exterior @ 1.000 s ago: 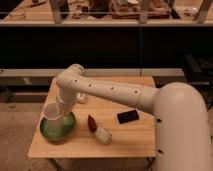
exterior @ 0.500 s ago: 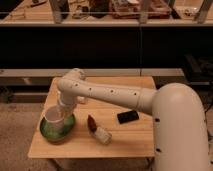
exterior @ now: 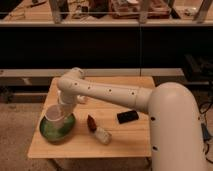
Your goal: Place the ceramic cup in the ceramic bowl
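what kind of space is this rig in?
Probably a lab or office workspace: a small wooden table on speckled floor, with a long counter of clutter behind. The gripper holds the ceramic cup over the ceramic bowl.

There is one worktop [exterior: 125, 145]. On it sits one green ceramic bowl [exterior: 56, 131]. One white ceramic cup [exterior: 55, 114] is over the bowl. There is one dark red thing [exterior: 92, 122], two small white things [exterior: 103, 135] and one flat black thing [exterior: 128, 117]. One gripper [exterior: 63, 106] is at the cup.
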